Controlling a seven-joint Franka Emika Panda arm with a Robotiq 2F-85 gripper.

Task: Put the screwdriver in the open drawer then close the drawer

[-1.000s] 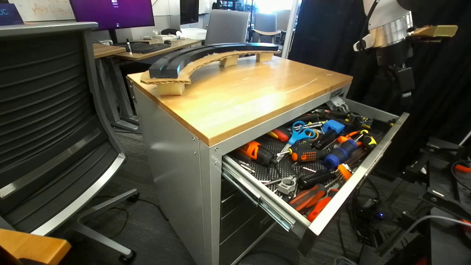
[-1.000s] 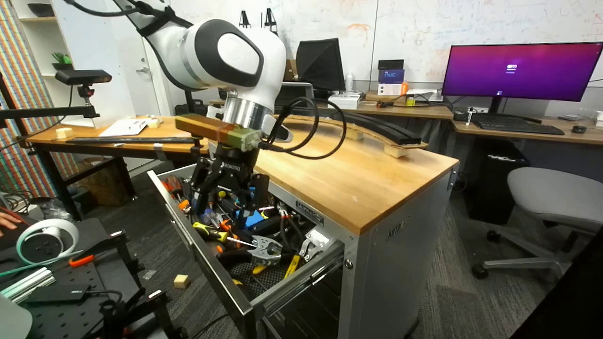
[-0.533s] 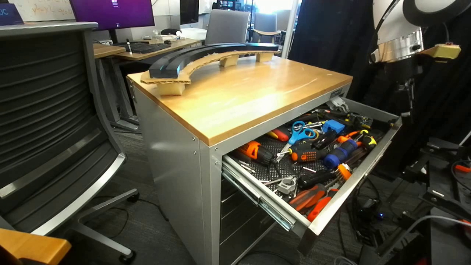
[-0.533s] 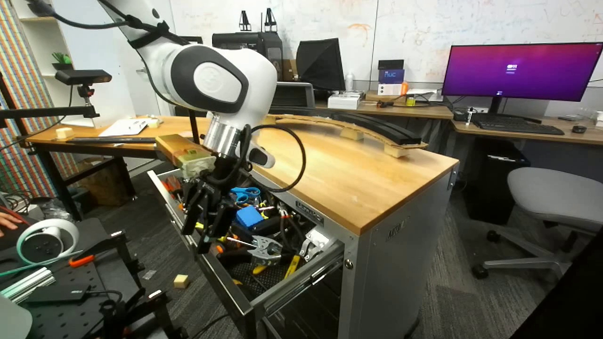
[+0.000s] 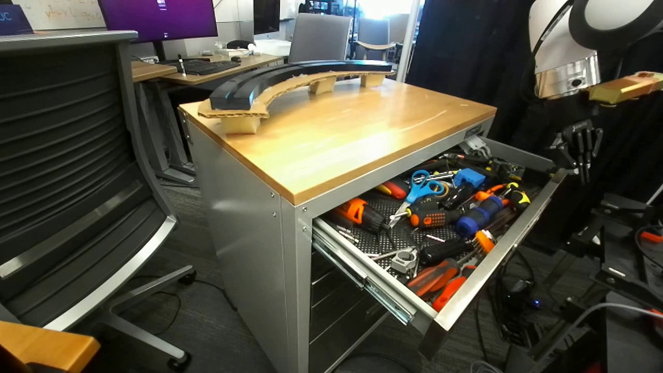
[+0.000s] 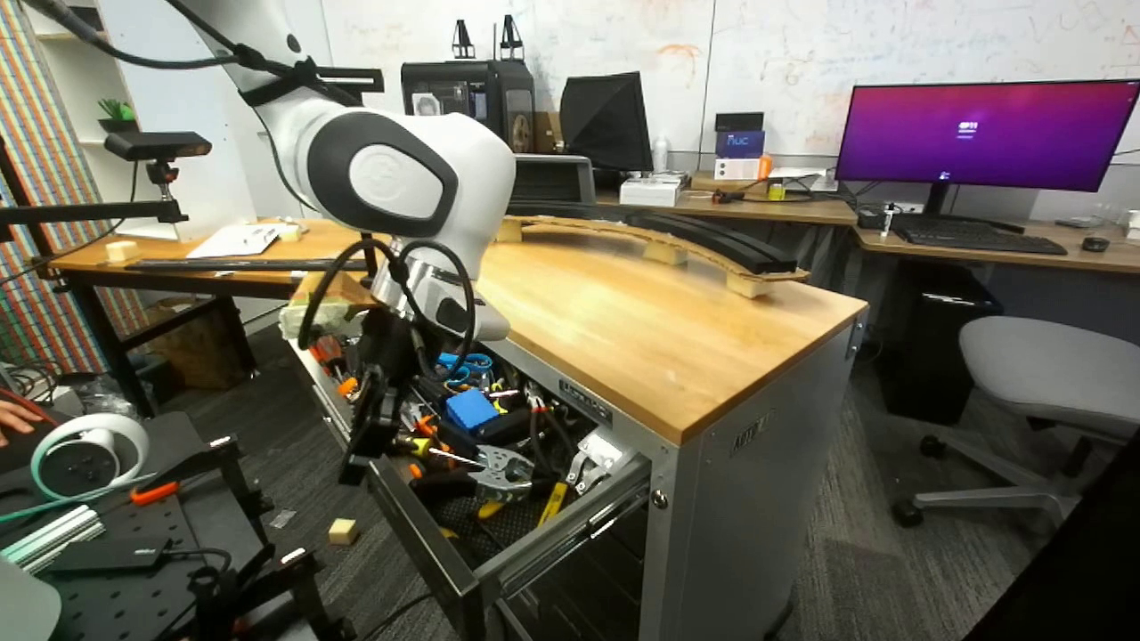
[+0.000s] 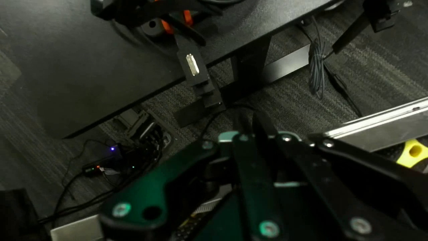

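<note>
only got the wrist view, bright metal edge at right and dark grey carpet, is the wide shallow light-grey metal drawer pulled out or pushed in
Observer: Pulled out: in both exterior views the wide, shallow light-grey metal drawer stands open beneath the rectangular wooden top.
Operator: any scissors in it
Observer: Yes, a pair of blue-handled scissors lies inside.
Operator: and what's on the wooden top
Observer: A long, curved black bar, lying on a strip of brown cardboard.
</note>
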